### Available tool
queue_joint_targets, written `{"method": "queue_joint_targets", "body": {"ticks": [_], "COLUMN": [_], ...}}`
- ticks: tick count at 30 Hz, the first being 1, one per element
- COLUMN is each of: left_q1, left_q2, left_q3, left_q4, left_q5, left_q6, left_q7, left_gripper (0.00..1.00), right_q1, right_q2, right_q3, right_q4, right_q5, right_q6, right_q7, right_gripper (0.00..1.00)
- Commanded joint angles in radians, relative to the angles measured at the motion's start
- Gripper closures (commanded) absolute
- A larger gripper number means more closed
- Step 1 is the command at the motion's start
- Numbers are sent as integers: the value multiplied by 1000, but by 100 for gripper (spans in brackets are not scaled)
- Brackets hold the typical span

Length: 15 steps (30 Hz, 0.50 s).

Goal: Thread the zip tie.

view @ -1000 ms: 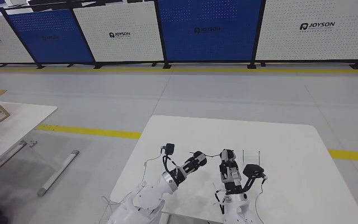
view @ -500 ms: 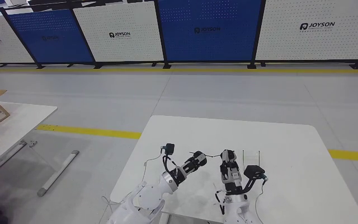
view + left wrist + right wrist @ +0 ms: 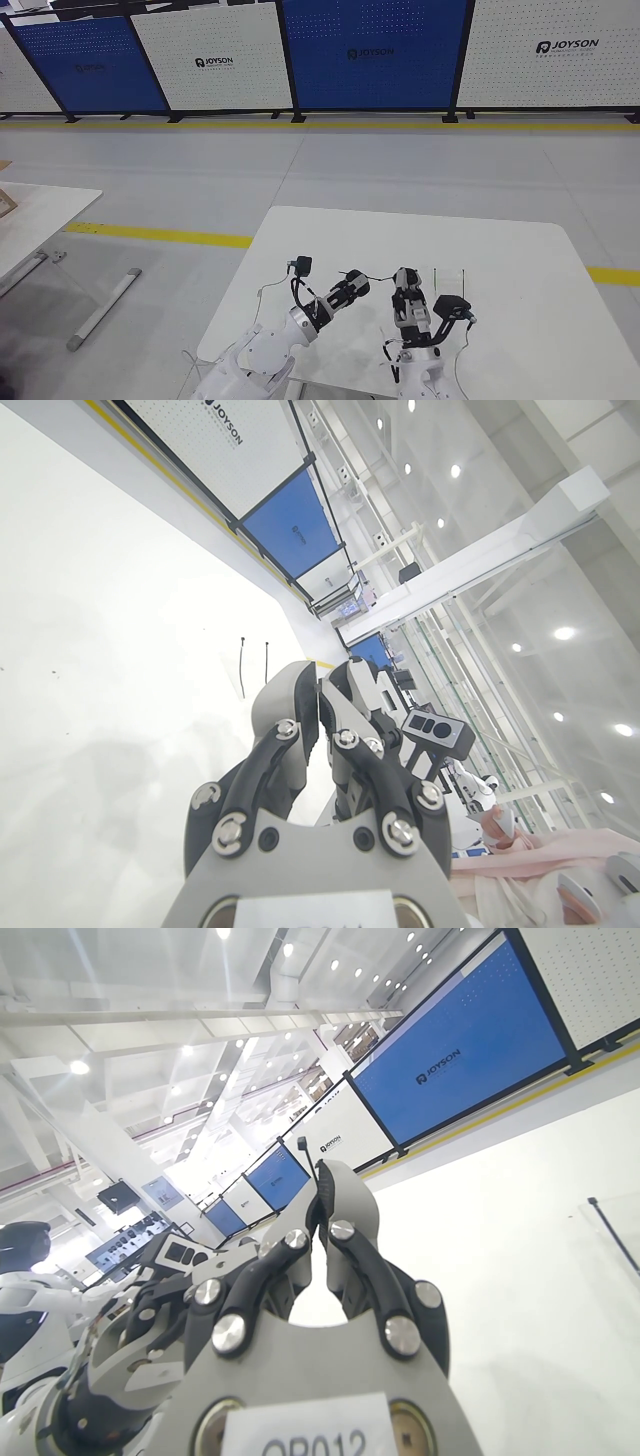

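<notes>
**Change.** Nothing has visibly moved since the earlier frames. Both arms keep the same posture over the near part of the counter, and the strap between them lies as before.

**1. Counter** (image 3: pixel 500 250). White, carrying all the items below. The work is held above its near edge, probably so that both arms can meet there.

**2. Left tool** (image 3: pixel 318 692). Raised off the counter, with its tip turned toward the other arm. The pads are pressed together, and a small dark tip shows between them. From the top view (image 3: pixel 358 284) this looks like one end of the strap, but it is too small to be certain.

**3. Right tool** (image 3: pixel 320 1178). Facing the left tool, close to it but not touching (image 3: pixel 403 274). It is clamped on the strap just below the head, which stands free above the fingertips. This grip probably leaves the slot clear to take the tail.

**4. Zip tie** (image 3: pixel 306 1154). Black, in the air, spanning the gap between the two tools as a thin line (image 3: pixel 378 277). No closed loop can be seen, so the threading appears not yet done. The tail must be lined up closely with the slot, and the thin strap may flex or twist.

**5. Spare ties** (image 3: pixel 242 667). Two black straps (image 3: pixel 448 277) lie side by side on the counter beyond the right tool. They are apart from the work and probably held in reserve.
</notes>
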Motion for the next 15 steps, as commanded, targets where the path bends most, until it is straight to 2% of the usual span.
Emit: {"method": "queue_joint_targets", "body": {"ticks": [1, 7, 15], "left_q1": [0, 0, 0], "left_q2": [0, 0, 0], "left_q3": [0, 0, 0], "left_q4": [0, 0, 0], "left_q5": [0, 0, 0], "left_q6": [0, 0, 0], "left_q7": [0, 0, 0], "left_gripper": [100, 100, 100], "right_q1": [-7, -18, -4], "right_q2": [1, 3, -2], "right_q3": [5, 12, 0], "right_q4": [-7, -21, -4], "right_q5": [-2, -12, -25], "right_q6": [-3, -2, 9], "right_q7": [-6, -1, -1], "right_gripper": [100, 100, 100]}}
